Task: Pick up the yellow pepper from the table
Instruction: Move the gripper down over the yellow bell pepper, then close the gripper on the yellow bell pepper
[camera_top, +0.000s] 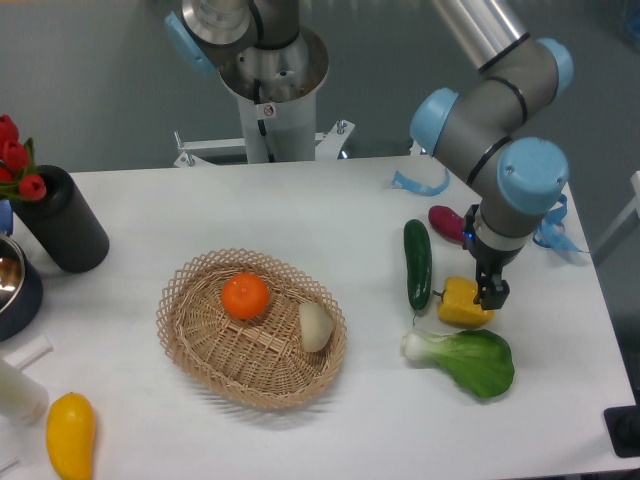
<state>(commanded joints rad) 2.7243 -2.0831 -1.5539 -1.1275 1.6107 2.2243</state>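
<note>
Yellow pepper (462, 303) sits toward the right side of your white surface (300, 205), at 3 o'clock from the wicker basket (251, 328) and just right of the cucumber (417, 263). Your end effector (489, 292) is down over the pepper's right half, a dark fingertip (492, 296) still above it — whether the fingers are apart or closed you cannot tell from this view. Bok choy (463, 358) lies just at the pepper's 6 o'clock, a purple vegetable (446, 221) at its 12 — the basket holds an orange (245, 296) and a pale piece (315, 326)
</note>
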